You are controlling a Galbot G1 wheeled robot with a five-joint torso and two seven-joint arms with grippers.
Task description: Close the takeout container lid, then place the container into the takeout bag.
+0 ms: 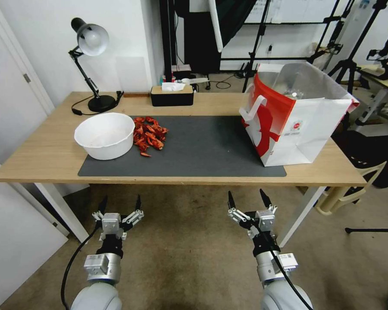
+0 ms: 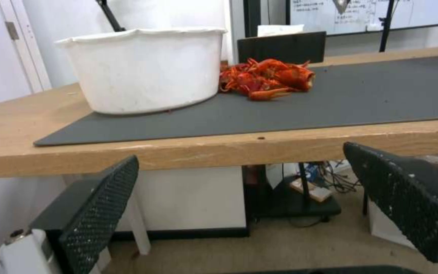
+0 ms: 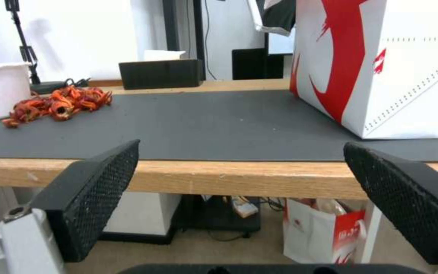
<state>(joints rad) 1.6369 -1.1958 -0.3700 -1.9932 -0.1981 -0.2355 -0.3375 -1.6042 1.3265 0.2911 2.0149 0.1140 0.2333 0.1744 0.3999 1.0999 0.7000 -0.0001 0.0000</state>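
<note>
Left gripper [image 1: 120,203] held below the table's front edge, fingers spread wide, nothing between them. Right gripper [image 1: 247,199] likewise low before the table [image 1: 39,159], fingers apart and empty. From the left wrist: white bowl [image 2: 145,68] on the dark mat [image 2: 330,102], red crayfish pile [image 2: 265,78] just beside it. From the right wrist: takeout bag [image 3: 381,64] side-on, white with a red figure, standing on the mat's right end. From the head: bag [image 1: 295,118] upright, mouth open upward, silver lining exposed, white handle drooped toward the mat's middle, long axis running front to back.
</note>
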